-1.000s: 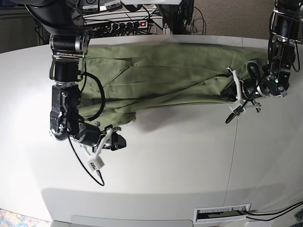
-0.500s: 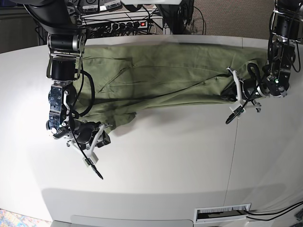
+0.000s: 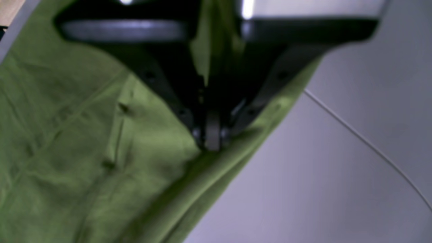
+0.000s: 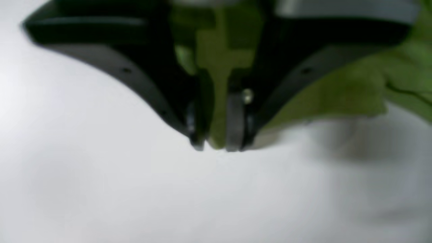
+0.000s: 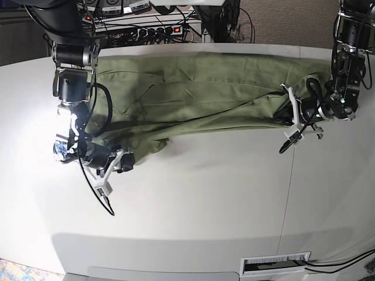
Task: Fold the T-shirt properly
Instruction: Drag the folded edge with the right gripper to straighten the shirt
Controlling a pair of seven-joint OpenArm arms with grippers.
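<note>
Sage-green cotton T-shirt (image 5: 199, 93) is spread across the white table (image 5: 222, 199); its edges are clamped by the left gripper (image 3: 212, 143) and right gripper (image 4: 217, 143).

A: T-shirt (image 5: 199, 88) colour?
B: Plain olive green, no print. Reads brighter yellow-green in both wrist views.
A: Table (image 5: 222, 199)?
B: Off-white, matte, one thin dark seam line. Looks grey-lilac in the left wrist view.
A: Grippers?
B: Left gripper (image 3: 212, 143) black fingers, grey pads. Right gripper (image 4: 217, 145) same, black with grey tips. In the base view, white brackets and black cables on both.
A: Background?
B: Power strip (image 5: 158, 29) black, red switch.
</note>
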